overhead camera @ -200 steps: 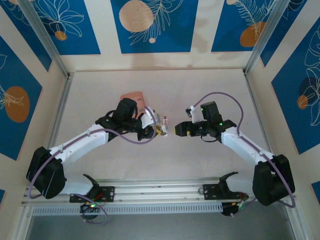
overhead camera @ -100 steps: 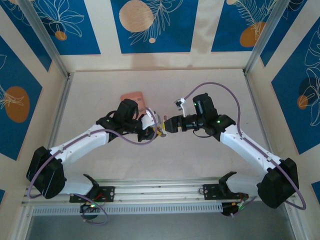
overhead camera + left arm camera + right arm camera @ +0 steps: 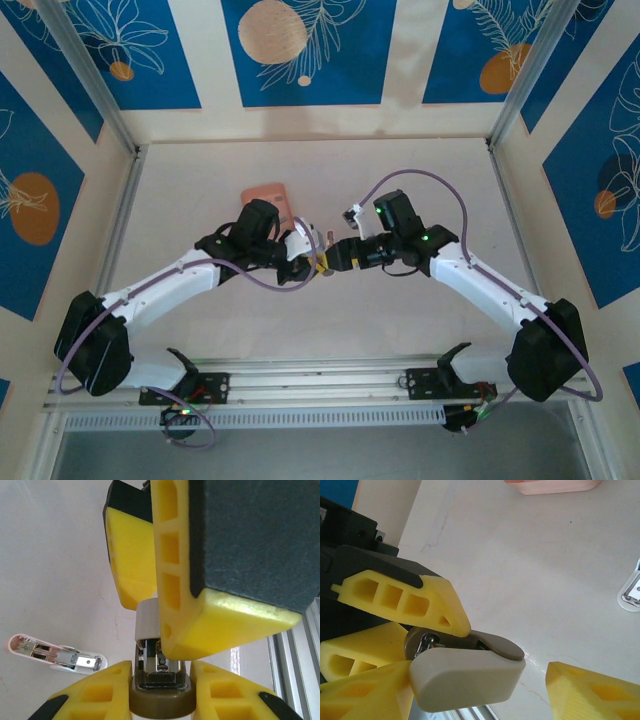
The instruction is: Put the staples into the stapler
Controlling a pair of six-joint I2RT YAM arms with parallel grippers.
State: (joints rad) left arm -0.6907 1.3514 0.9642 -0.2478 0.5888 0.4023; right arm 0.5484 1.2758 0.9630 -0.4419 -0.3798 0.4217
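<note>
From the top external camera, both arms reach in over the table (image 3: 430,180) and meet nose to nose near the salmon-pink tray (image 3: 268,197). The left gripper (image 3: 315,263) is clamped on a grey-brown oval stapler (image 3: 465,680) with a pale cap, which sticks out toward the other arm. The right gripper (image 3: 338,257) stands spread around that cap. In its wrist view one yellow finger looks to touch the cap, while the other is clear of it. Another stapler (image 3: 55,655), pink and white, lies on the table just beside the left gripper. It is hinged open with its metal channel showing, and neither gripper holds it.
</note>
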